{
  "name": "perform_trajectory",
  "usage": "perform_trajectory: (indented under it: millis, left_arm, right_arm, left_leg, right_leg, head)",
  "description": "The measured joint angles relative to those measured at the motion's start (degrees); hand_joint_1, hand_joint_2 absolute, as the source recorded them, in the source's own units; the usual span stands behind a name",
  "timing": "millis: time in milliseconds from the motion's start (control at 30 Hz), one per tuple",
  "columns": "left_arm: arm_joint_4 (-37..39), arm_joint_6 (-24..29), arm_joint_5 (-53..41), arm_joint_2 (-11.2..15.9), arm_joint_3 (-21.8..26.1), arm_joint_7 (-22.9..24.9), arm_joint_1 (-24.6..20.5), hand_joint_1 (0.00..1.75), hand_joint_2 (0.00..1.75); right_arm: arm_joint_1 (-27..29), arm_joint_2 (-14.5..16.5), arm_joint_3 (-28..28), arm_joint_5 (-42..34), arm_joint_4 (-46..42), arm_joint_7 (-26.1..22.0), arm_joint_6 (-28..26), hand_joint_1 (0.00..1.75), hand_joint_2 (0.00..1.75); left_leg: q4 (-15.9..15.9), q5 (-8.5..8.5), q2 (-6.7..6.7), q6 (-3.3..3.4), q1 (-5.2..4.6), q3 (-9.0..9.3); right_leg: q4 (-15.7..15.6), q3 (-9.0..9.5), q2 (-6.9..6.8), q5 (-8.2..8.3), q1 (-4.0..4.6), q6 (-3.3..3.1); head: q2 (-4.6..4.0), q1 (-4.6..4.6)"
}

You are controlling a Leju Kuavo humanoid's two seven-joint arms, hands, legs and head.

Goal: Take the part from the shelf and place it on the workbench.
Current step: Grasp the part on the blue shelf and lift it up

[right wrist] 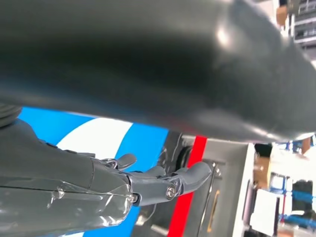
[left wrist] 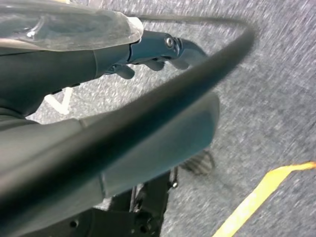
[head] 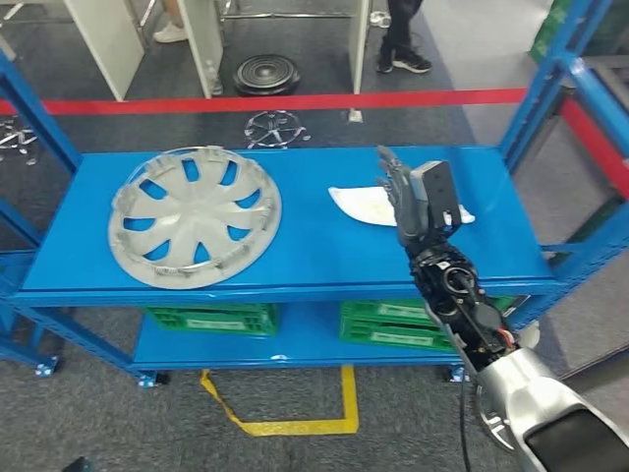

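Note:
A flat white part (head: 360,204) lies on the right half of the blue shelf top (head: 312,251). A large silver wheel cover (head: 195,216) lies on the left half. My right hand (head: 404,202) is raised just above the white part's right end, fingers straight and apart, holding nothing. In the right wrist view its fingers (right wrist: 168,183) reach over the white part (right wrist: 97,136) without touching it. My left hand (left wrist: 149,49) hangs over the grey floor with its fingers out and nothing in them.
Green crates (head: 211,318) (head: 389,324) sit on the lower shelf. Blue uprights (head: 545,84) frame the shelf's right end. Behind the shelf are a red floor line (head: 297,101), a chrome chair base (head: 276,129), a black disc (head: 266,74) and a person's feet (head: 404,59). Yellow tape (head: 297,425) marks the near floor.

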Motion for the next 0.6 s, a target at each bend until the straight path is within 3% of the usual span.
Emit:
perform_trajectory:
  millis: [67, 133, 200, 233, 267, 333, 400, 500, 600]
  left_arm:
    - [0.0, 0.0, 0.1, 0.0, 0.0, 0.0, 0.0, 0.00, 0.00]
    - [0.0, 0.1, 0.1, 0.1, 0.0, 0.0, -0.1, 0.00, 0.00]
    - [0.0, 0.0, 0.1, 0.1, 0.0, 0.0, 0.0, 0.00, 0.00]
    - [0.0, 0.0, 0.1, 0.1, 0.0, -0.1, 0.0, 0.00, 0.00]
    - [0.0, -0.1, 0.1, 0.1, 0.0, -0.1, 0.0, 0.00, 0.00]
    - [0.0, -0.2, 0.0, 0.0, 0.0, -0.2, 0.0, 0.00, 0.00]
    - [0.0, -0.3, 0.0, -0.1, 0.0, -0.3, -0.1, 0.00, 0.00]
    - [0.0, -0.3, 0.0, -0.1, 0.0, -0.5, -0.1, 0.00, 0.00]
    - [0.0, -0.5, 0.0, -0.1, 0.0, -0.6, -0.1, 0.00, 0.00]
  right_arm:
    - [-0.2, 0.0, 0.0, 0.0, 0.0, 0.0, 0.0, 0.00, 0.00]
    - [-0.2, 0.0, 0.1, 0.0, 0.1, 0.0, 0.0, 0.00, 0.00]
    - [0.0, 0.0, 0.2, 0.0, 0.3, 0.0, 0.0, 0.00, 0.00]
    - [0.1, 0.0, 0.2, 0.1, 0.5, 0.0, -0.1, 0.00, 0.00]
    - [0.1, 0.0, 0.2, 0.1, 0.6, 0.0, -0.2, 0.00, 0.00]
    - [0.2, 0.0, 0.2, 0.3, 0.8, 0.1, -0.5, 0.00, 0.00]
    - [0.2, 0.0, 0.2, 0.4, 0.9, 0.2, -0.7, 0.00, 0.00]
    - [0.2, 0.1, 0.2, 0.5, 0.9, 0.3, -0.9, 0.00, 0.00]
    - [0.2, 0.1, 0.1, 0.6, 0.8, 0.4, -1.0, 0.00, 0.00]
  left_leg:
    - [-0.2, -0.64, -0.07, 0.87, -0.09, 1.36]
    - [-0.2, -1.52, -0.09, 1.41, -0.30, 2.45]
    - [-0.2, -2.57, -0.27, 1.55, -0.52, 3.78]
    - [-0.2, -3.17, -0.42, 1.53, -0.61, 4.59]
    - [-0.2, -3.78, -0.58, 1.47, -0.68, 5.51]
    - [-0.2, -5.03, -0.76, 1.19, -0.75, 7.06]
    - [-0.1, -5.87, -0.81, 0.60, -0.64, 7.55]
    - [0.1, -6.21, -0.78, -0.04, -0.44, 7.47]
    - [-0.1, -6.09, -0.71, -0.08, -0.38, 7.72]
  right_leg:
    - [4.8, -2.32, -0.14, -1.04, -0.13, 0.23]
    - [13.1, -7.43, -0.19, -3.63, -0.14, 0.27]
    - [17.6, -11.60, -0.18, -6.13, -0.11, 0.22]
    - [16.8, -12.38, -0.18, -5.91, -0.09, 0.09]
    - [14.3, -12.36, -0.18, -4.16, -0.03, -0.16]
    - [6.9, -11.48, -0.16, 2.53, 0.36, -0.97]
    - [2.5, -10.84, -0.07, 6.82, 0.92, -1.61]
    - [1.6, -10.23, 0.16, 7.58, 1.21, -1.58]
    - [1.5, -9.97, 0.42, 7.24, 1.24, -1.55]
  head:
    - [0.00, 0.66]
    - [0.00, 1.33]
    - [0.00, 1.73]
    - [0.00, 1.90]
    - [0.00, 2.15]
    - [0.00, 2.62]
    - [0.00, 2.78]
    - [0.00, 2.61]
    - [0.00, 2.28]
